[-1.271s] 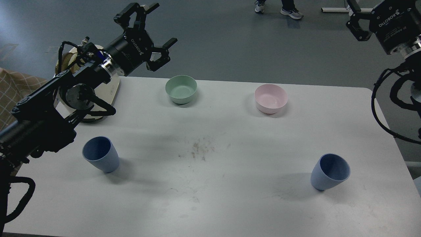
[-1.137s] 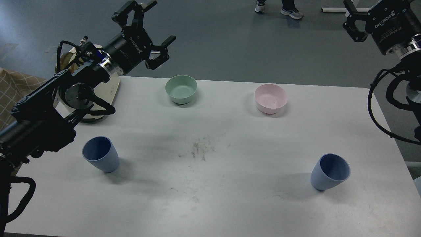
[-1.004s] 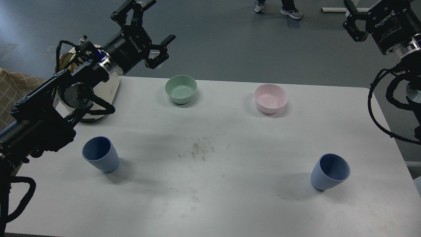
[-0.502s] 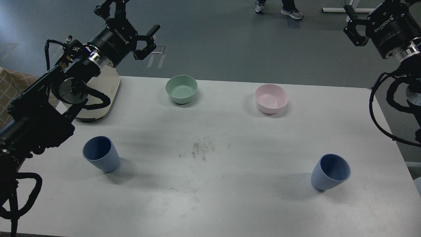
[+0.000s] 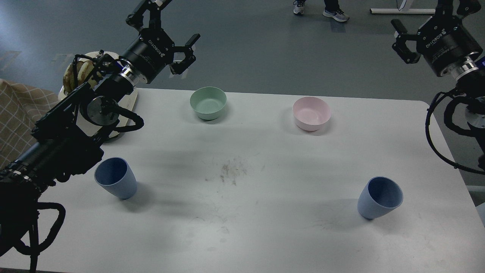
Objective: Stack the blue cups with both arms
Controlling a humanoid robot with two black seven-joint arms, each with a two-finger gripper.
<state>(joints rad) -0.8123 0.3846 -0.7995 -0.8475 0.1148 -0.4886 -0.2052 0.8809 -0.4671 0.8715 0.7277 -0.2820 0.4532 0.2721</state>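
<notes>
Two blue cups are seen standing upright and well apart on a white table (image 5: 265, 235): the left cup (image 5: 115, 183) near the front left edge, the right cup (image 5: 380, 198) near the front right. Neither is touched, and the stacking is judged not yet begun. Behind them, a mint-green bowl (image 5: 208, 102) and a pink bowl (image 5: 311, 113) are set near the far edge. The left gripper (image 5: 166, 28) is held high beyond the far left corner, its fingers spread wide and empty. The right gripper (image 5: 424, 17) is raised past the far right corner; it is partly cut off by the frame's top, but its fingers are seen spread open. For a clean approach, each gripper would best be lowered over its own cup, the wall taken just below the rim, and the bowls kept clear.
</notes>
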